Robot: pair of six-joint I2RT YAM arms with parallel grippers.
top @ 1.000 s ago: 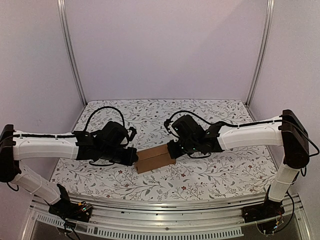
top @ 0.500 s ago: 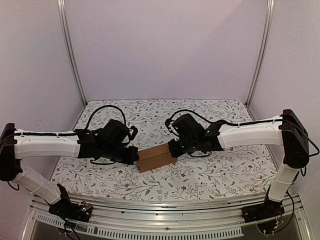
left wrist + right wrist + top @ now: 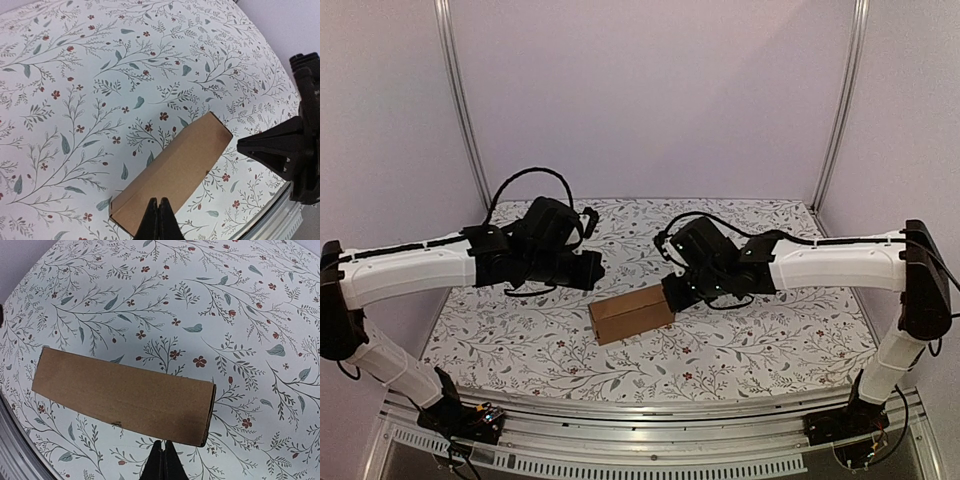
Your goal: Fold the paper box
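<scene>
The paper box (image 3: pixel 631 313) is a small elongated brown cardboard box, closed, lying flat on the floral table cover. It also shows in the left wrist view (image 3: pixel 172 172) and the right wrist view (image 3: pixel 122 396). My left gripper (image 3: pixel 159 210) is shut and empty, raised above the box's left end. My right gripper (image 3: pixel 163 452) is shut and empty, hovering just off the box's right end. In the top view the left gripper (image 3: pixel 592 268) sits up and left of the box, and the right gripper (image 3: pixel 672 292) is beside its right end. Neither touches the box.
The floral table cover (image 3: pixel 750 340) spreads around the box. A metal rail (image 3: pixel 650 410) runs along the near edge. Purple walls with upright metal posts (image 3: pixel 460 100) close in the back and sides.
Both grippers have let go of the box ends and lifted away. The left arm rose up and back; the right one drew slightly right. The box now lies alone.
</scene>
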